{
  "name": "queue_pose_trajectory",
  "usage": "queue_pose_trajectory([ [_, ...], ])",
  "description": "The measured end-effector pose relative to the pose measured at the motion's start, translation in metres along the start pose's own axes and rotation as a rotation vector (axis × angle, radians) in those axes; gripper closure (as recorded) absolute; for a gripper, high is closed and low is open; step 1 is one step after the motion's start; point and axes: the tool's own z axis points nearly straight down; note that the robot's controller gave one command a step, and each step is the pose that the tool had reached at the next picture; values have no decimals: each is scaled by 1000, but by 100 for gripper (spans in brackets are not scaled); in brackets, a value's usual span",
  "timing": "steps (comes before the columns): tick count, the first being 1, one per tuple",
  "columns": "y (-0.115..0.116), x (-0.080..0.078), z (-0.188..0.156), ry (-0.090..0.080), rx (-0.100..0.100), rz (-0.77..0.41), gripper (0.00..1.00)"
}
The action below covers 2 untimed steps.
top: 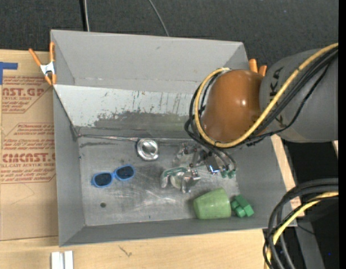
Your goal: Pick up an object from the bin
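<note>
At the front right of the grey metal bin (66, 172), the pale green plastic cup (212, 204) lies on its side, just beside my gripper (187, 175); I judge it the nearest candidate. Whether my gripper is open or holds anything, I cannot tell. A dark green plastic block (242, 208) touches the cup and may crowd a grasp. The silver round metal cap (147, 148) and the blue oval-lensed toy glasses (113, 176) lie apart, leftward.

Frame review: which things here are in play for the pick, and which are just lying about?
In play: the hand, low over the middle of the bin floor; nearest it, the green cup-shaped thing and the silver round cap.
Lying about: blue toy glasses at left; small green block by the cup.
</note>
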Motion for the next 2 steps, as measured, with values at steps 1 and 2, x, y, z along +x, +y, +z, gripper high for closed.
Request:
queue_pose_trajectory([
  [1,-22,2,-44,1,1,-5,100],
  [2,-56,-2,-34,6,-2,-372,100],
])
